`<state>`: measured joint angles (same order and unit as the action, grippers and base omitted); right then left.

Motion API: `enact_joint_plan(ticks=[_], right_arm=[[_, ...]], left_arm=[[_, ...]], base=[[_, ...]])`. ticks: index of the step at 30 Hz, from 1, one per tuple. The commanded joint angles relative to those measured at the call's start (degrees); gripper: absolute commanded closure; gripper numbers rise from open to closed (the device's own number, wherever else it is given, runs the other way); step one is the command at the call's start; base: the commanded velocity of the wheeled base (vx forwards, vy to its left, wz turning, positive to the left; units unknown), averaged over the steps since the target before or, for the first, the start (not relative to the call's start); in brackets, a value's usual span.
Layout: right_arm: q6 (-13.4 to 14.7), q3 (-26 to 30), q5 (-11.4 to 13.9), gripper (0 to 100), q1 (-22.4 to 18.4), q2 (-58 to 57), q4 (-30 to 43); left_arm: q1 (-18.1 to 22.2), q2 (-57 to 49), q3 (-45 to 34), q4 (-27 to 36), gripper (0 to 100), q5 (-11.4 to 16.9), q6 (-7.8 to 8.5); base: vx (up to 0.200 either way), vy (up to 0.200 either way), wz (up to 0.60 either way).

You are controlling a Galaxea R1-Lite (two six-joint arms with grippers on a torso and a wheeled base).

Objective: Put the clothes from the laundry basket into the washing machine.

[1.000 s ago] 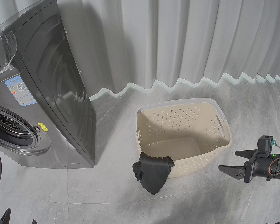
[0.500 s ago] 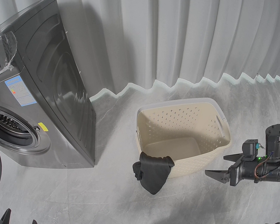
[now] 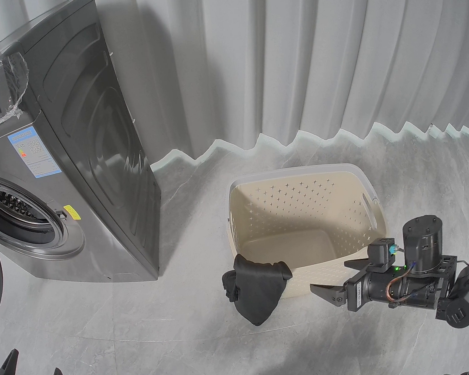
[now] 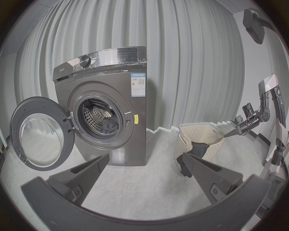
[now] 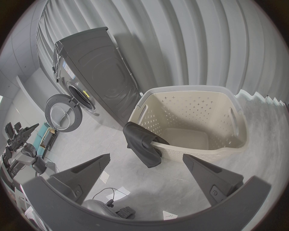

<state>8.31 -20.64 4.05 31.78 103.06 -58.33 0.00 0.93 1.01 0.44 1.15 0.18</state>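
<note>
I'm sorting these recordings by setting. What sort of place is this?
Likely a staged laundry area, perhaps a test room: a front-loading washing machine with its door open, a cream laundry basket with a dark garment over its rim, and white curtains hanging behind.

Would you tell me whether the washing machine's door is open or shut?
Open: the door is swung wide on its hinge, clear of the washing machine, and the drum shows through the opening.

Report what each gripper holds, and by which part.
Nothing is held. The right gripper is open beside the laundry basket, and the left gripper is open too. The black garment hangs untouched over the basket's rim.
</note>
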Motion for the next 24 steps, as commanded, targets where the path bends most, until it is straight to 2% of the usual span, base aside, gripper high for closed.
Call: enact_joint_plan(ticks=[1, 7, 20, 21, 24], right_arm=[[0.04, -2.21, 0.08, 0, 1.27, 5.84, -0.29], [-0.49, -5.64, 0.08, 0, 1.27, 11.9, -3.1], [-0.67, -12.58, 0.08, 0, 2.32, 20.25, -4.6], [-0.67, -14.96, 0.35, 0, 2.23, 22.1, -4.6], [-0.67, -17.24, 0.52, 0, 2.32, 24.56, -5.13]], left_arm=[[0.0, -0.75, -0.84, 0.09, 0, 0.0, -0.01], [0.0, -0.75, -0.84, 0.0, 0, 0.0, -0.01], [0.0, -0.75, -0.84, 0.09, 0, 0.0, -0.09], [0.0, -0.75, -0.84, 0.09, 0, 0.0, -0.09], [0.0, -0.75, -0.84, 0.09, 0, 0.0, -0.09]], base=[[0.0, 0.0, 0.0], [0.0, 0.0, 0.0], [0.0, 0.0, 0.0], [0.0, 0.0, 0.0], [0.0, 0.0, 0.0]])
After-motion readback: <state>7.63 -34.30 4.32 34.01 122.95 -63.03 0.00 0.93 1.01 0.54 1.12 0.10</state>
